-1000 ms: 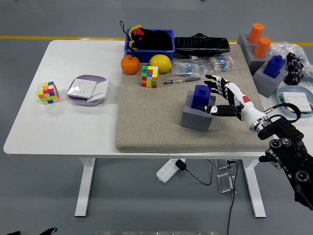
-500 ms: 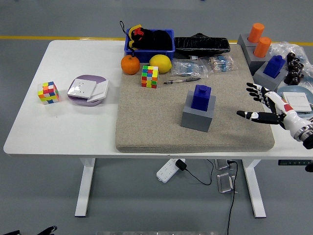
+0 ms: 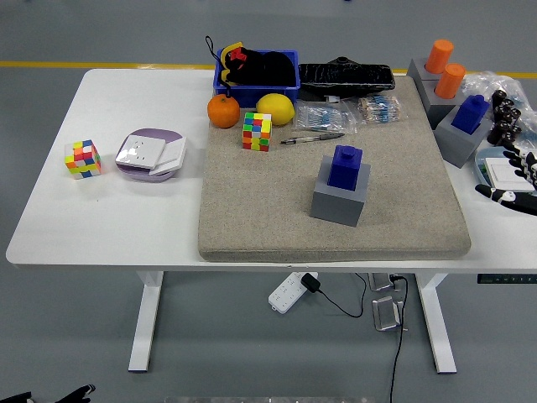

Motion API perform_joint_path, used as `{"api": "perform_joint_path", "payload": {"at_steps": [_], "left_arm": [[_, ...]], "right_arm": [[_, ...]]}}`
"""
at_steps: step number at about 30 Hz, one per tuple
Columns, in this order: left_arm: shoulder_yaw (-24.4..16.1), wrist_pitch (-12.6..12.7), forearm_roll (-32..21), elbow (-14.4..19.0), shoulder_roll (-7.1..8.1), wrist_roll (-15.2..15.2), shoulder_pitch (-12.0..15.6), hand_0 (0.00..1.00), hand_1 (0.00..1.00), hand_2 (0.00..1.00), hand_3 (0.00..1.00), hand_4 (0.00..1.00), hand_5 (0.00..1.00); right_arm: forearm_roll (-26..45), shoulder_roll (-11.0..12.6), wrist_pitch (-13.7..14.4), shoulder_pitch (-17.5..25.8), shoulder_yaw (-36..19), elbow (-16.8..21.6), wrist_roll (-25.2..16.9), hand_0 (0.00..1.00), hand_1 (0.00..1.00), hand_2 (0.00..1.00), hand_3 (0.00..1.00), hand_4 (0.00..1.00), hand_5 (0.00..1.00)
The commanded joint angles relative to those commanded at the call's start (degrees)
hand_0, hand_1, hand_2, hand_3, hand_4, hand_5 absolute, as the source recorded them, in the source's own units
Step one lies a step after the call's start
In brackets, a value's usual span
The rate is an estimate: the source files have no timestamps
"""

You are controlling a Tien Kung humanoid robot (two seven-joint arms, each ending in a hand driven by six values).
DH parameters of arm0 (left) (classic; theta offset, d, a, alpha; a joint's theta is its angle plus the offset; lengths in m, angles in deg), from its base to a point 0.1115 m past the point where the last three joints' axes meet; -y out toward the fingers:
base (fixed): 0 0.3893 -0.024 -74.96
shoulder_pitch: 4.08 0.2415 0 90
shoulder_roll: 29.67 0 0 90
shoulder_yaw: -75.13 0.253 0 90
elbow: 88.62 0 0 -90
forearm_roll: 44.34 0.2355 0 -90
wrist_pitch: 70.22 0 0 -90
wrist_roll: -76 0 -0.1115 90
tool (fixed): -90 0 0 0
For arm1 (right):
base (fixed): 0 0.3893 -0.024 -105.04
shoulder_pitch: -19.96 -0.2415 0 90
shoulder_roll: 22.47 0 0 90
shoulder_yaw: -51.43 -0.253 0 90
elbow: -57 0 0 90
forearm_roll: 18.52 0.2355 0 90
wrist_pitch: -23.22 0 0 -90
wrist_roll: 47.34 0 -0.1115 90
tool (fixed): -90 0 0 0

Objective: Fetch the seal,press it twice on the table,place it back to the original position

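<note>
Seal upright on grey base, mid-mat, well left of right hand; fingers spread, holding nothing, at counter's right edge

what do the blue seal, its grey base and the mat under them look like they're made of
Blue seal: probably matte plastic, evenly coloured with crisp edges. Grey base: looks like matte plastic or foam, plain and without shine. Mat: seemingly felt or woven fabric, beige with speckles, thick with soft edges.
</note>
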Motion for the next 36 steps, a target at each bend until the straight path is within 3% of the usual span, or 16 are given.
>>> {"api": "perform_joint_path", "payload": {"at_steps": [2, 3, 8, 9, 24, 27, 36], "left_arm": [[0.38, 0.0, -0.32, 0.03, 0.07, 0.13, -0.06, 0.813, 0.786, 0.762, 0.8, 0.682, 0.431], [0.41, 0.03, -0.33, 0.03, 0.1, 0.16, -0.06, 0.813, 0.786, 0.762, 0.799, 0.682, 0.431], [-0.29, 0.05, 0.59, -0.02, 0.1, -0.13, 0.06, 0.813, 0.786, 0.762, 0.799, 0.682, 0.431], [-0.37, 0.06, 0.69, -0.04, 0.11, -0.15, 0.08, 0.813, 0.785, 0.762, 0.799, 0.681, 0.431], [0.42, 0.07, -0.51, -0.24, 0.01, 0.11, 0.13, 0.813, 0.785, 0.761, 0.799, 0.681, 0.429], [0.21, 0.09, -0.35, -0.27, 0.06, 0.03, 0.13, 0.813, 0.785, 0.761, 0.8, 0.68, 0.429], [0.14, 0.22, -0.33, -0.29, 0.08, -0.01, -0.13, 0.812, 0.785, 0.761, 0.799, 0.679, 0.428]], "right_arm": [[-0.07, 0.03, 0.09, 0.45, -0.81, 0.26, 0.08, 0.952, 0.948, 0.944, 0.965, 0.998, 0.437], [0.02, 0.0, 0.31, 0.66, -1.26, 0.42, 0.16, 0.929, 0.919, 0.902, 0.888, 0.998, 0.355], [-0.22, -0.19, 0.77, 1.24, -3.16, 1.07, 0.31, 0.929, 0.919, 0.902, 0.888, 0.998, 0.355], [-0.29, -0.2, 0.81, 1.37, -3.6, 1.21, 0.32, 0.909, 0.902, 0.883, 0.879, 0.998, 0.312], [-2.1, -0.72, 1.42, 2.39, -8.24, 2.04, 0.57, 0.888, 0.87, 0.856, 0.865, 0.998, 0.288], [-2.09, -0.73, 1.43, 2.36, -8.43, 2.05, 0.57, 0.86, 0.828, 0.811, 0.838, 0.998, 0.244], [-1.33, -0.72, 1.38, 2.08, -8.82, 2.09, 0.75, 0.854, 0.821, 0.804, 0.814, 0.998, 0.246]]}}
